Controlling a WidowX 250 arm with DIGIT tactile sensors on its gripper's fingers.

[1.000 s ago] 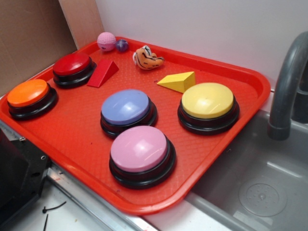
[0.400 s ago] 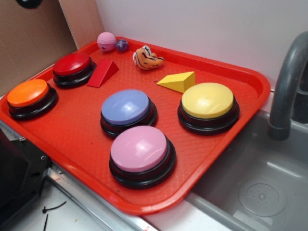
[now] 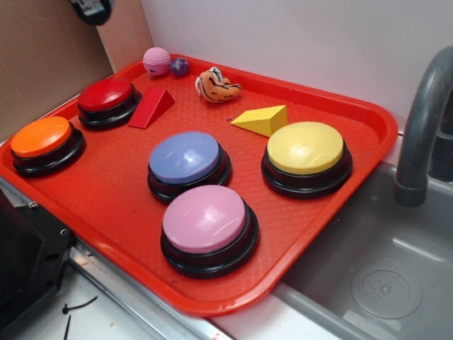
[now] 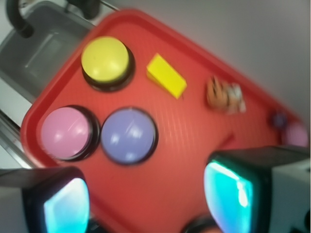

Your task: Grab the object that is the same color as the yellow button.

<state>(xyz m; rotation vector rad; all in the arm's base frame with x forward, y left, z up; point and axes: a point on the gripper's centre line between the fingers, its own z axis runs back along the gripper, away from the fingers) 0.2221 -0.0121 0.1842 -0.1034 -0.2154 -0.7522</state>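
At the top left, high above the red tray (image 3: 368,134), my end effector (image 4: 146,199) hangs with jaws spread wide and empty, ready to descend. To its right, the yellow wedge (image 3: 262,119) rests just behind the yellow button (image 3: 306,147), unobstructed from above.

My pincer (image 3: 90,10) hung above the red tray's (image 3: 340,191) left part; the yellow wedge (image 3: 262,119) lay just behind the yellow button (image 3: 306,147).

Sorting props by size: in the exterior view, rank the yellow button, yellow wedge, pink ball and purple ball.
1. yellow button
2. yellow wedge
3. pink ball
4. purple ball
The balls sit farther back, so they may look smaller.
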